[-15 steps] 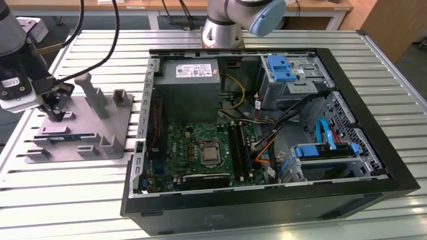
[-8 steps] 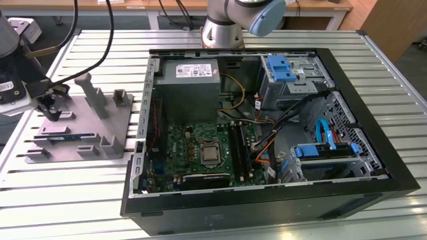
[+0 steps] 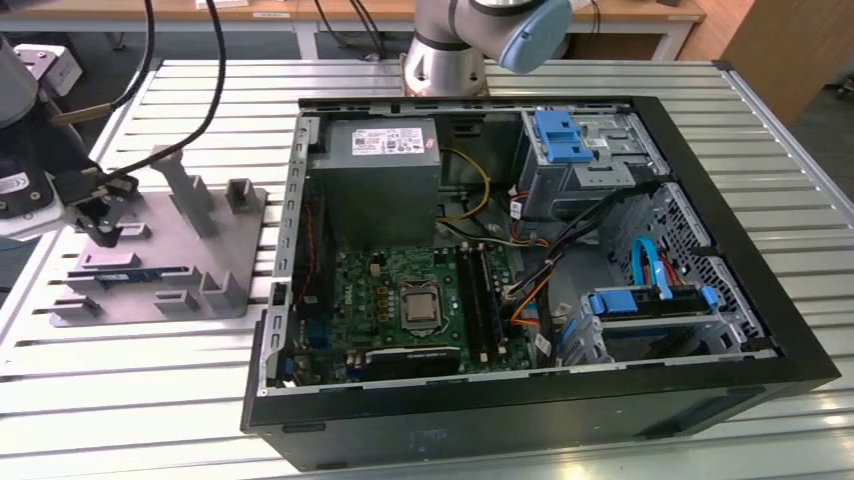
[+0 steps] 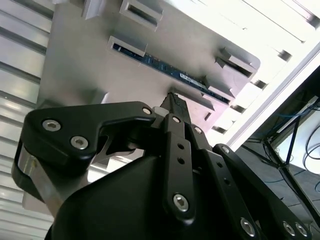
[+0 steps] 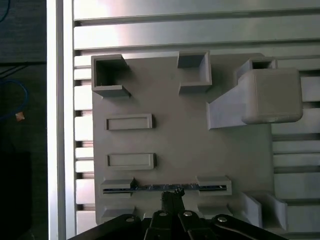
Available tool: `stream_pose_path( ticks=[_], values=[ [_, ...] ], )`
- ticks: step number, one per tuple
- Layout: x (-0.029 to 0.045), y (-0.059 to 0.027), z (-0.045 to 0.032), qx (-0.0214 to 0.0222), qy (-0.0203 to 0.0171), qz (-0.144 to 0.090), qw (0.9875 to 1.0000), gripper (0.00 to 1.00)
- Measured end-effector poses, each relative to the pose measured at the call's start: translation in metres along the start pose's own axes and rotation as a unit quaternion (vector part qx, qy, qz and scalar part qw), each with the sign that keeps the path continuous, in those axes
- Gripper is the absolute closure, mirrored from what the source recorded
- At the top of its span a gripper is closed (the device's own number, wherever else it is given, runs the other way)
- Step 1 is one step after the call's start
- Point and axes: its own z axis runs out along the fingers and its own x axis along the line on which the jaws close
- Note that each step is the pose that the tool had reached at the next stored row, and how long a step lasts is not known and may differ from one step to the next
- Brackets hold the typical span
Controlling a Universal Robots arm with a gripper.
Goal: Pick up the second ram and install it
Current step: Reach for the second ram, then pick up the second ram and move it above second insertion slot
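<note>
Nearest the lens: black linkage gripper [image 4: 172, 102], fingertips pinched together with nothing between them, hanging just above the long blue circuit-board ram stick [image 4: 159, 64]. Ram stick stands on edge in two slotted holders of the grey fixture plate [image 5: 175, 140], long axis level, running along the exterior view's left-right. Plate lies on the slatted aluminium table [image 3: 134, 370], to the exterior view's left of the open black computer case [image 3: 534, 425].
</note>
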Motion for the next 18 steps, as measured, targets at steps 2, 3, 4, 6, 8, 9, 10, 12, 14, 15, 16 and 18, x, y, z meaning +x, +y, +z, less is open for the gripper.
stream_pose_path(
  ticks=[2, 3, 4, 6, 8, 9, 10, 12, 14, 15, 16, 18],
  values=[
    [-0.0001, -0.0002, 0.0028, 0.0006, 0.0005, -0.008, 1.0, 0.9],
    [-0.0001, -0.0003, 0.0043, 0.0009, 0.0008, -0.013, 0.9999, 0.9],
    [-0.0002, -0.0004, 0.0058, 0.0014, 0.0012, -0.02, 0.9998, 0.9],
    [-0.0003, -0.0005, 0.0084, 0.0024, 0.0019, -0.034, 0.9994, 0.9],
    [-0.0004, -0.0007, 0.0117, 0.0032, 0.0024, -0.043, 0.9991, 0.9],
    [-0.0005, -0.0008, 0.0136, 0.0032, 0.0025, -0.045, 0.999, 0.9],
    [-0.0005, -0.0009, 0.0154, 0.0033, 0.0025, -0.045, 0.999, 0.9],
    [-0.0007, -0.0011, 0.019, 0.0033, 0.0025, -0.046, 0.9989, 0.9],
    [-0.0007, -0.0012, 0.02, 0.0033, 0.0026, -0.046, 0.9989, 0.9],
    [-0.0007, -0.0012, 0.02, 0.0033, 0.0026, -0.046, 0.9989, 0.9],
    [-0.0007, -0.0012, 0.0201, 0.0033, 0.0026, -0.046, 0.9989, 0.9],
    [-0.0007, -0.0012, 0.0202, 0.0033, 0.0026, -0.046, 0.9989, 0.9]
  ],
)
